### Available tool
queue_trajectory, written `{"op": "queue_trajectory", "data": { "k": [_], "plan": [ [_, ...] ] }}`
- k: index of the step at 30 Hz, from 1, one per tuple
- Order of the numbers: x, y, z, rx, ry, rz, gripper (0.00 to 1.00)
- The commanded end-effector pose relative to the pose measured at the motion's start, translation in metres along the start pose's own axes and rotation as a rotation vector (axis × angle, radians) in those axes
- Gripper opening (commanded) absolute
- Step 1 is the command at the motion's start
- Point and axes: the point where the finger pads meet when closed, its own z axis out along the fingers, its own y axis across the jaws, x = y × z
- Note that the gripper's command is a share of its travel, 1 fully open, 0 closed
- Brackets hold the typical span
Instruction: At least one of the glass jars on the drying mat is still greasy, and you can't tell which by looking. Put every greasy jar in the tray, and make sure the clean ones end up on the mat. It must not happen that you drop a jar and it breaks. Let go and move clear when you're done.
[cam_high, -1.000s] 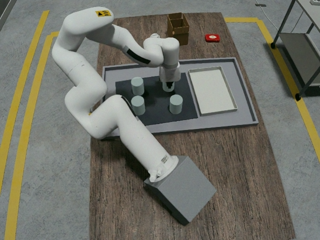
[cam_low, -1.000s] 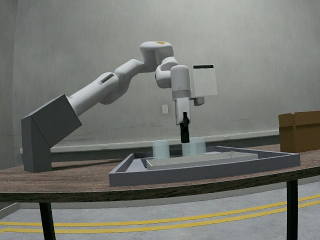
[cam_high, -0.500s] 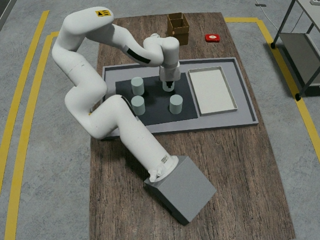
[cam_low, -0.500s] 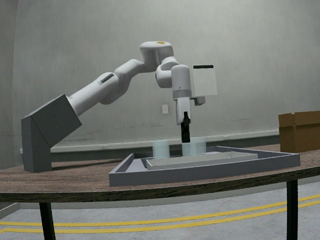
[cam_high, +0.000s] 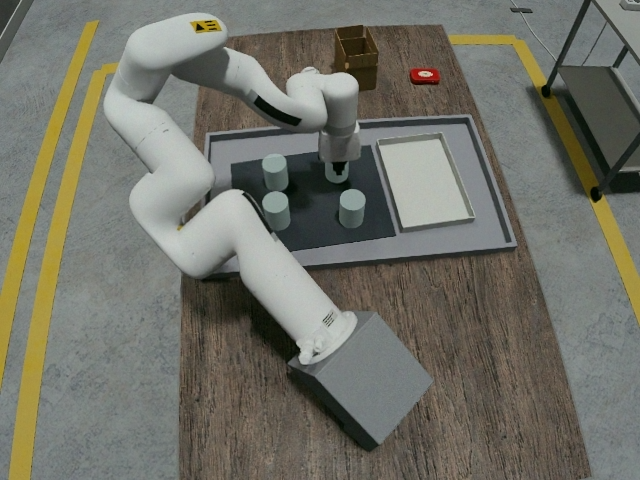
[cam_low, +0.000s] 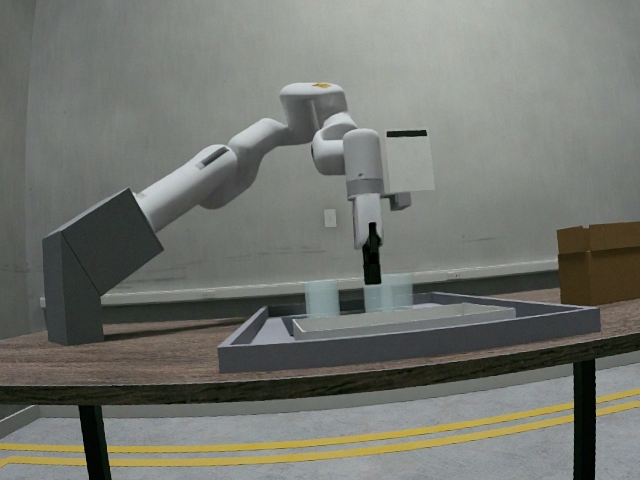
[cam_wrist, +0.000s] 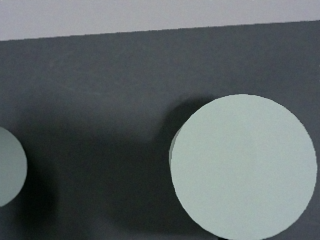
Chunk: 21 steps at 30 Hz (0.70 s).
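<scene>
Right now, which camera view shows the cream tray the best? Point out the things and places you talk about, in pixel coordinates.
The top view: it shows the whole floor and all four walls of the cream tray (cam_high: 429, 180) (cam_low: 403, 321). The exterior view sees it low from the side, mostly its walls. The wrist view does not show it.

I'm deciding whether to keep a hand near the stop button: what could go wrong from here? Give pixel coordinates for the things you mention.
The closed gripper (cam_high: 338, 169) (cam_low: 372, 281) is right at one glass jar (cam_low: 374, 300) (cam_wrist: 244, 166); pressing or brushing sideways might tip it. Another jar (cam_high: 352, 208) stands nearby on the drying mat (cam_high: 315, 227) (cam_wrist: 90, 65) and could be knocked too. All jars look alike, so a greasy one might be left out of the tray (cam_high: 426, 180) (cam_low: 320, 330).
</scene>
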Motion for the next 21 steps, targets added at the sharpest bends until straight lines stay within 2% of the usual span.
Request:
{"op": "queue_trajectory", "data": {
  "k": [1, 21],
  "plan": [
    [0.0017, 0.0010, -0.0021, -0.003, 0.003, 0.000, 0.00],
    [0.0041, 0.0010, -0.0040, -0.003, 0.003, 0.000, 0.00]
  ]
}}
